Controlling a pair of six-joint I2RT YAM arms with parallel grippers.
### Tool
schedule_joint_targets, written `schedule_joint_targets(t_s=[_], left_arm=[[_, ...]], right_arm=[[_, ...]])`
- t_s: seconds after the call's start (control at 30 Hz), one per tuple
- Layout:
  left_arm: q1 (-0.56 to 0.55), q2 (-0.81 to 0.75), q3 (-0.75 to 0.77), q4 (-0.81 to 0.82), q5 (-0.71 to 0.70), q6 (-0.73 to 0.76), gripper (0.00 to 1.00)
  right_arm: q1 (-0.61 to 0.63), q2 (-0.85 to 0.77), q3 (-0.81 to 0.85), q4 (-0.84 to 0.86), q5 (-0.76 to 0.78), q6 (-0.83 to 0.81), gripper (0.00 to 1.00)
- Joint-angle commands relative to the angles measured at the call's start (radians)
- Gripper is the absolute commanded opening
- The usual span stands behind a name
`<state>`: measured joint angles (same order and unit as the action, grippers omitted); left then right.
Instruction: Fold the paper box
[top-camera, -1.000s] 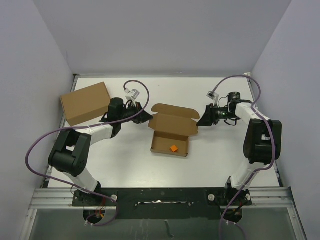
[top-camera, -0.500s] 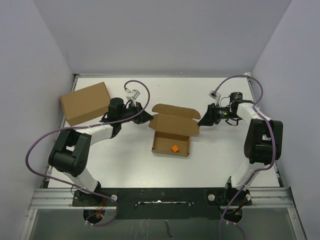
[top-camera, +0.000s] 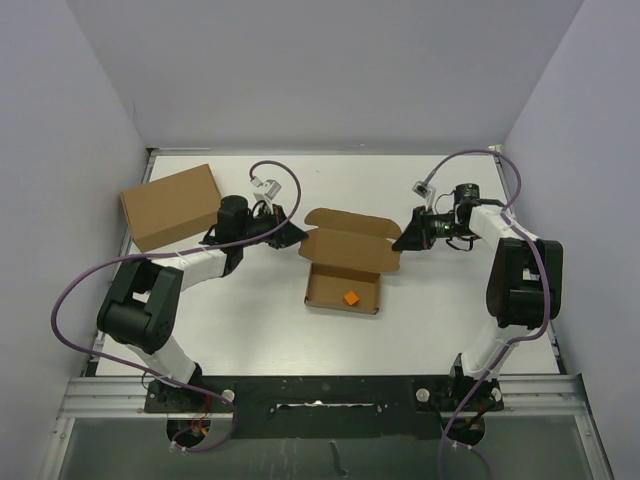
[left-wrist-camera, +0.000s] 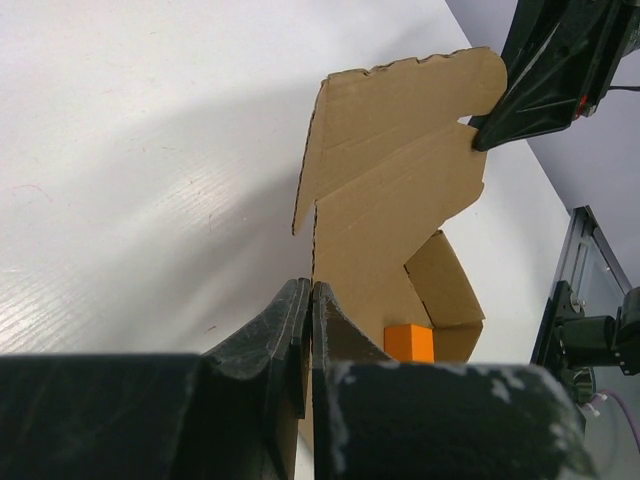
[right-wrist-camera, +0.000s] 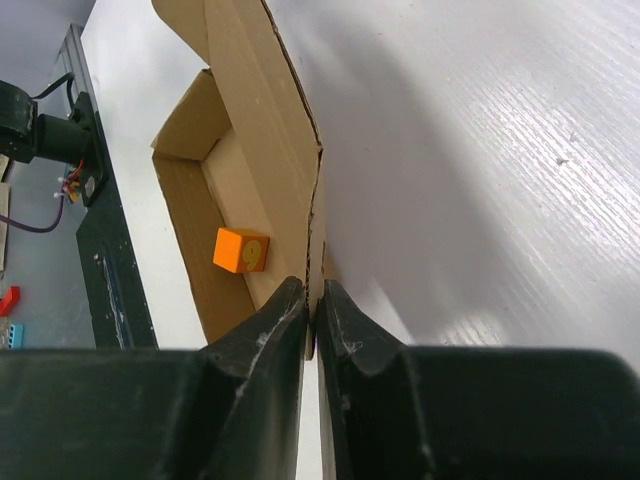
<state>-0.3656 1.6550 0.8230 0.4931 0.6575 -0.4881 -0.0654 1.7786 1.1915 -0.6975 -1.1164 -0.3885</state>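
The paper box (top-camera: 345, 255) lies open in the middle of the table, its lid flap (top-camera: 350, 221) standing up at the back and a tiny orange cube (top-camera: 349, 297) inside the tray. My left gripper (top-camera: 298, 236) is shut on the lid's left edge; in the left wrist view (left-wrist-camera: 311, 292) the cardboard (left-wrist-camera: 395, 190) runs between the pads. My right gripper (top-camera: 399, 241) is shut on the lid's right edge. In the right wrist view its jaws (right-wrist-camera: 315, 293) pinch the cardboard wall (right-wrist-camera: 265, 120), with the orange cube (right-wrist-camera: 241, 250) on the tray floor.
A larger plain brown cardboard box (top-camera: 172, 205) sits at the back left, just behind the left arm. White walls close off the table at the back and both sides. A black rail (top-camera: 320, 392) runs along the near edge.
My right gripper has closed onto the right edge of the lid and shifted slightly left. The left gripper has stayed clamped in place.
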Motion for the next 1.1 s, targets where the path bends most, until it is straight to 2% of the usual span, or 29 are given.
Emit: schedule_joint_targets(t_s=[0.0,0.23,0.4,0.53,0.87,0.93,1.07], left_arm=[[-0.004,-0.081,0.001,0.078,0.024,0.006,0.0],[0.002,-0.079,0.0,0.072,0.06,-0.008,0.0],[0.025,-0.078,0.011,0.044,0.137,-0.044,0.2],[0.033,-0.073,0.053,-0.034,0.192,-0.046,0.26],[0.033,-0.058,0.145,-0.297,0.213,0.054,0.25],[0.033,-0.057,0.151,-0.309,0.211,0.06,0.22],[0.032,-0.059,0.162,-0.335,0.2,0.069,0.07]], right_arm=[[0.004,0.008,0.045,-0.012,-0.053,-0.019,0.09],[0.012,-0.006,0.065,-0.058,-0.049,-0.08,0.0],[0.018,-0.051,0.062,-0.06,-0.029,-0.121,0.0],[0.018,-0.074,0.062,-0.067,-0.025,-0.148,0.0],[0.029,-0.108,0.063,-0.076,-0.017,-0.175,0.0],[0.034,-0.108,0.065,-0.08,-0.013,-0.18,0.0],[0.043,-0.115,0.067,-0.086,-0.003,-0.187,0.0]])
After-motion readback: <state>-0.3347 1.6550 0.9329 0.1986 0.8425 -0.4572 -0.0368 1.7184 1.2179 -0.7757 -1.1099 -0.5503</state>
